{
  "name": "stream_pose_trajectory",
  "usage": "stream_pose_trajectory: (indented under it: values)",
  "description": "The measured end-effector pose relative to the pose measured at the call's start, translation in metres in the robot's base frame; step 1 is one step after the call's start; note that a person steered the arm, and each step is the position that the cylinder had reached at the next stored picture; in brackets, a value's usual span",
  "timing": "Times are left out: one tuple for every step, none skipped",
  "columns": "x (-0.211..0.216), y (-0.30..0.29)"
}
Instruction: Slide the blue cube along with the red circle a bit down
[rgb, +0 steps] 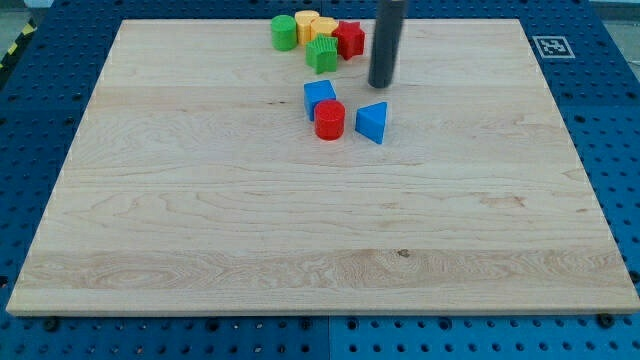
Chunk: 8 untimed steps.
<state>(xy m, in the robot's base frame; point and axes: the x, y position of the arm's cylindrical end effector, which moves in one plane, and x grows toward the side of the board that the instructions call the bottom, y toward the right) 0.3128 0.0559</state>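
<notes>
Pale wood forms the tabletop (200, 230), a large rectangular board lying on a blue perforated base (620, 150) with a square fiducial marker (551, 46) at the view's top right corner. The end effector is a straight dark rod (387, 40) that enters from the view's top edge and stands nearly upright; it has no jaws to open or close and holds nothing. My tip (380, 85) rests on bare wood, touching no block, just above the blue triangular block (372, 122) and to the view's upper right of the blue cube (319, 96). The blue cube lies in the upper middle of the tabletop, and the red circle (330, 119), a short cylinder, sits touching it at its lower right. The blue triangular block stands just to the view's right of the red circle, apart from it. Near the view's top edge a tight cluster holds a green cylinder (284, 32), a yellow block (313, 24), a red star-shaped block (349, 39) and a green ridged block (322, 55).
</notes>
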Motion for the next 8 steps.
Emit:
stream_pose_trajectory:
  values:
    - [-0.025, -0.048]
    - [-0.029, -0.064]
    - [-0.029, -0.064]
    - [-0.022, -0.064]
    - [-0.01, -0.064]
    - [-0.004, -0.064]
    - [0.012, -0.064]
    - [0.031, -0.064]
